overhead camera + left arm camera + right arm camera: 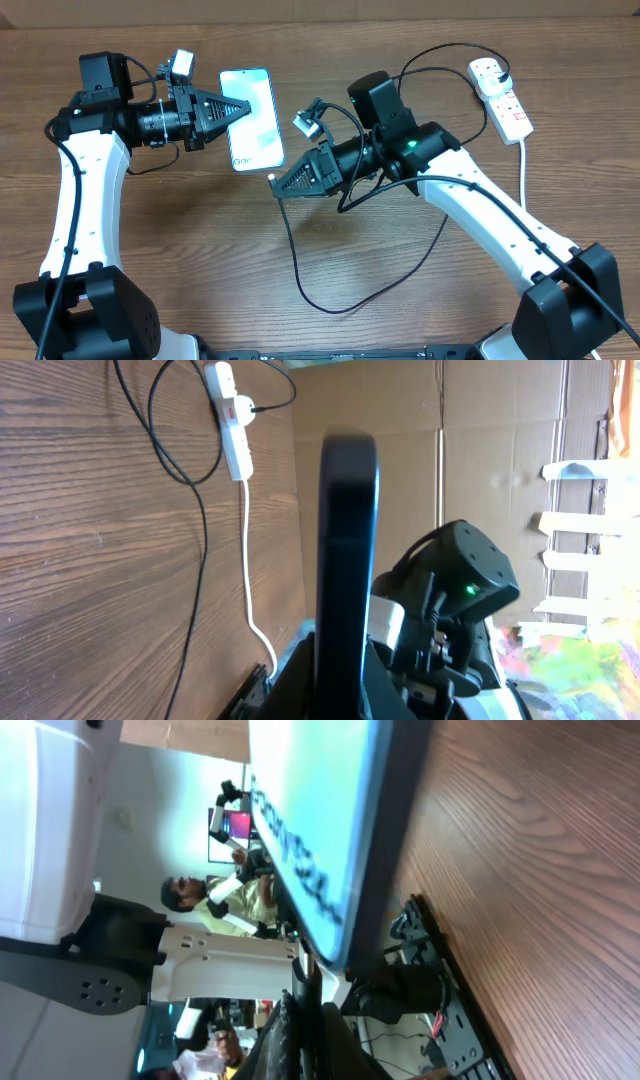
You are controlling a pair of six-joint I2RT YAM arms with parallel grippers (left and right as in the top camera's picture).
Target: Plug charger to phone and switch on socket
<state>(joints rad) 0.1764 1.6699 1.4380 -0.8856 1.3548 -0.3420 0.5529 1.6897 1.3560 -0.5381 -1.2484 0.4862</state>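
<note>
Holding the slim, black-edged smartphone (255, 125) with the light blue-teal screen by its left edge in the clenched left pincer (240, 108), left of centre, raised off the brown wooden table (200, 260). Pinching the connector end of the long thin black charger cable (291, 240) in the right pincer (277, 185), clamped tight just beside the smartphone's near end. Trailing in a loop over the near table, then back to the white two-outlet power strip (503, 97), far right, well apart.

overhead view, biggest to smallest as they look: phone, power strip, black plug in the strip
1. phone, though it may be lifted nearer the camera
2. power strip
3. black plug
</note>
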